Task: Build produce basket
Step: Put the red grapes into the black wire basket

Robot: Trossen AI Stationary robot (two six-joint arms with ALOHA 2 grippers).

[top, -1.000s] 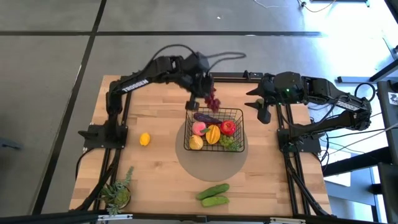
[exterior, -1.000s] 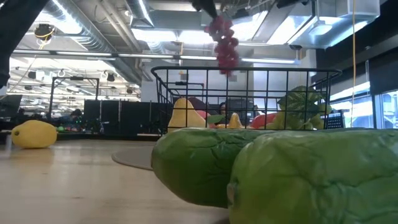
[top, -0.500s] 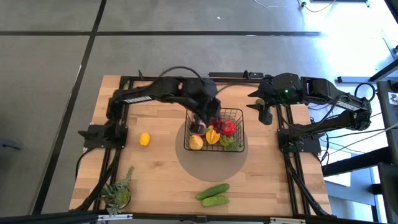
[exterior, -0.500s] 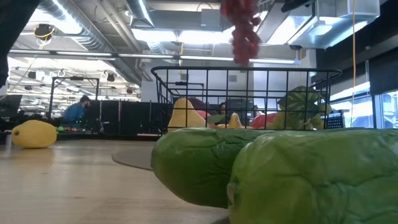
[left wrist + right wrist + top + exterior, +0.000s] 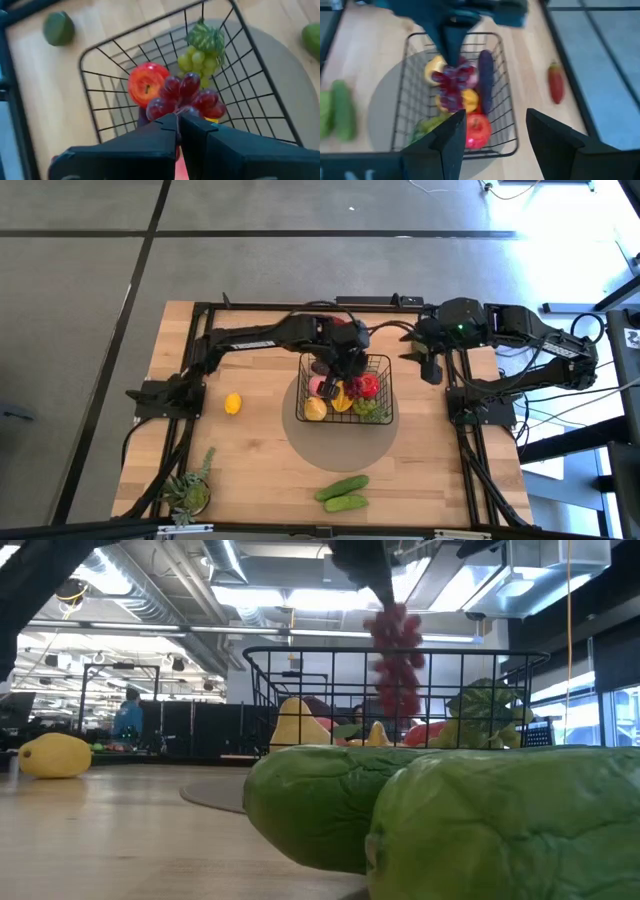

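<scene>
Over the middle of the tabletop [image 5: 250,450], the left gripper [image 5: 338,372] hangs above the basket [image 5: 385,362], its fingers [image 5: 160,131] pressed together on the stem of the purple grapes [image 5: 186,96] — the bunch dangles from the fingertips inside the basket's rim, seen in the low view as a cluster [image 5: 396,665] reaching down past the top wire. The basket stands on a round grey mat [image 5: 340,445] and already contains a red apple [image 5: 367,385], a yellow-orange mango [image 5: 342,396], a pink peach [image 5: 318,386], a yellow fruit [image 5: 315,409] at the near left corner, green grapes [image 5: 372,410] at the near right corner and a dark eggplant [image 5: 485,80] lying along one side. Outside the basket, a lemon [image 5: 233,403] rests on the tabletop to the left, well apart from the mat, and two cucumbers [image 5: 343,492] lie side by side near the front edge. A small potted plant [image 5: 190,488] stands at the front left corner. The right gripper [image 5: 428,365] waits beside the basket's far right corner, above the tabletop — its fingers [image 5: 451,137] stand apart with nothing between them. A red-orange item [image 5: 555,82] lies on the wood beyond the basket in the right wrist view; what it is cannot be told.
</scene>
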